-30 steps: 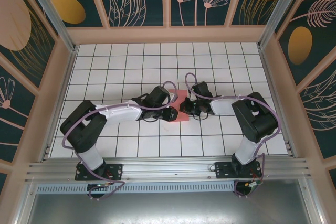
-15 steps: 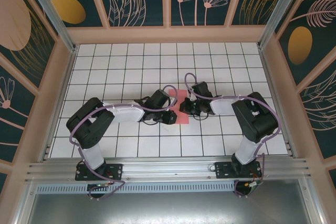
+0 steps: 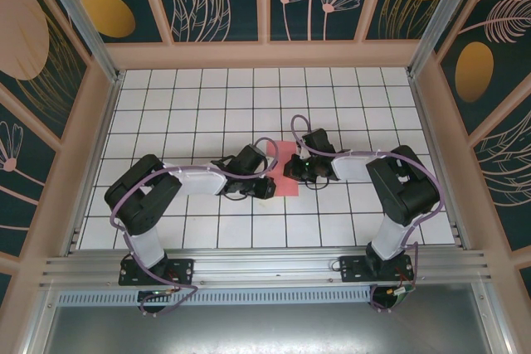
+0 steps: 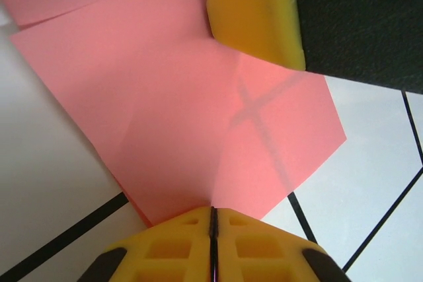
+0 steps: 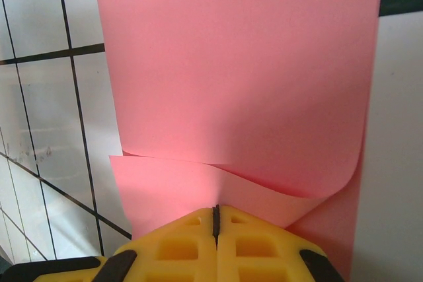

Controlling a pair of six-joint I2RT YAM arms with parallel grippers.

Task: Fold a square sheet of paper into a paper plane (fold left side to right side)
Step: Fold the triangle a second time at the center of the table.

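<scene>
A thin, matte pink-red sheet of paper lies partly folded on the white, black-gridded tile table, between the two arms near the table's middle. Dark grid lines show faintly through the paper in the left wrist view, where soft creases fan out from its near edge. In the right wrist view the sheet stretches away flat and smooth, and one layer curls over in a rounded lip close to the fingers.

The left gripper reaches in from the sheet's left. Its ribbed yellow foam fingers are nearly together and closing on the near edge where a crease ends. The right gripper meets the paper from the opposite side, its jaws clamped tight on the curled edge. One of its yellow pads rests on the paper's far side in the left wrist view.
</scene>
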